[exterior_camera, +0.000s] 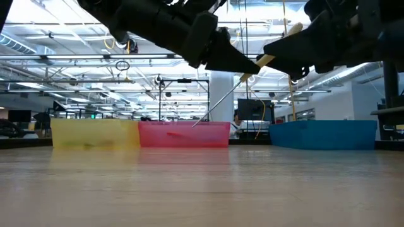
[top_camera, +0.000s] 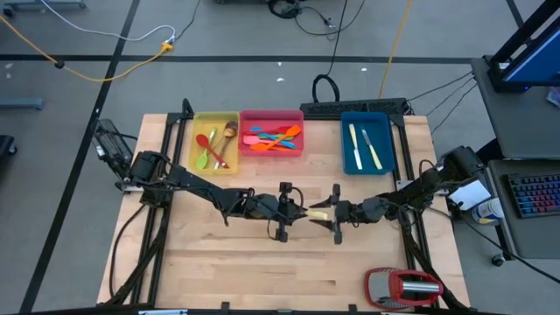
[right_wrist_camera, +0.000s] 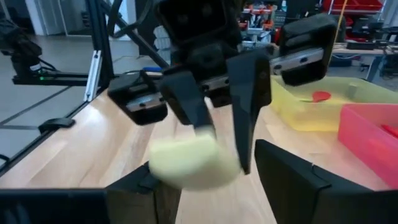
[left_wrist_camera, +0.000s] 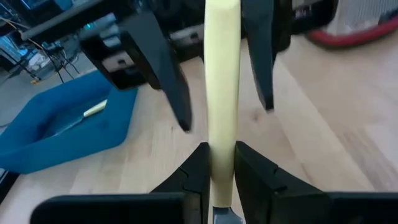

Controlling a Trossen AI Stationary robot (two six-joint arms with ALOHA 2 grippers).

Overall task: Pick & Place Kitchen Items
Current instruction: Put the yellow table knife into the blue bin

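While the knife (top_camera: 319, 213) was held in mid-air above the table's (top_camera: 219, 271) middle, pinched at its cream handle by the left gripper (top_camera: 302, 213), the right gripper (top_camera: 325, 213) was spread around the handle's far end, not yet closed. If the left were opened before the right was closed, the knife could be dropped; a skewed grip could be caused by poor alignment.

Looked straight down from overhead on whole table (top_camera: 219, 271), both arms, floor around. Sat at table-top level, faced across toward yellow tray (exterior_camera: 95, 133), pink tray (exterior_camera: 184, 133), blue tray (exterior_camera: 325, 133), room behind. Rode each wrist, very close, faced each other over table middle. Shared cream-handled knife (left_wrist_camera: 222, 93) in all four.
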